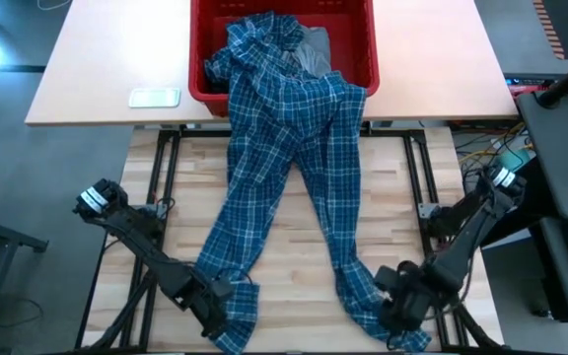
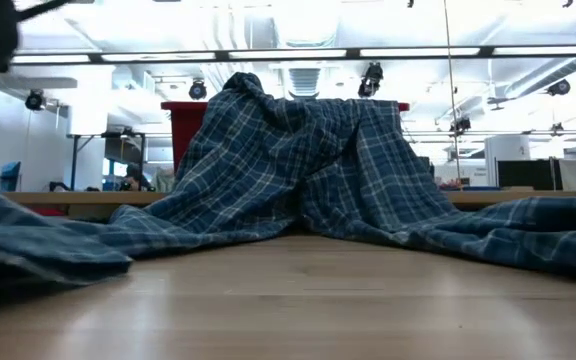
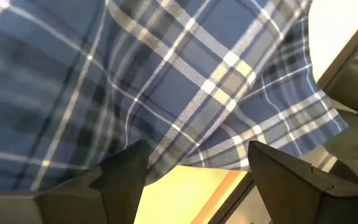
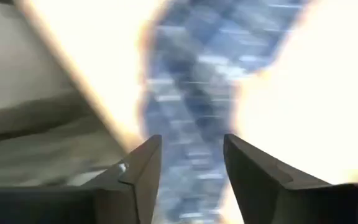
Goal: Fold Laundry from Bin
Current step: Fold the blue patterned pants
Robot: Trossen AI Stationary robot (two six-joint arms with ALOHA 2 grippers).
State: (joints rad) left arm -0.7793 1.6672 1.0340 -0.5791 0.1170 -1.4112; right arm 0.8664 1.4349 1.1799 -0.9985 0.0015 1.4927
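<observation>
The laundry is a blue-and-white plaid garment (image 1: 294,148) that spills from the red bin (image 1: 368,59) over its near rim. It lies on the wooden table in two long strips that reach the near edge. A grey garment (image 1: 314,49) lies inside the bin. My left gripper (image 3: 194,165) stands open, pointing down at the end of the left strip (image 1: 237,314). My right gripper (image 4: 191,149) is open above the end of the right strip (image 1: 368,306), with nothing between its fingers. In the low view the plaid cloth (image 2: 298,160) hides most of the bin (image 2: 183,125). My left gripper has its fingers apart at the hem of the left strip (image 3: 229,149), coming from above. I cannot tell whether the fingertips touch the cloth. The strip's end lies flat on the table.
A small white flat object (image 1: 154,97) lies on the far tabletop (image 1: 97,69), left of the bin. Bare wood (image 1: 294,256) shows between the two strips. The table's near edge is close to both grippers. Cables and equipment (image 1: 560,197) stand off the right side.
</observation>
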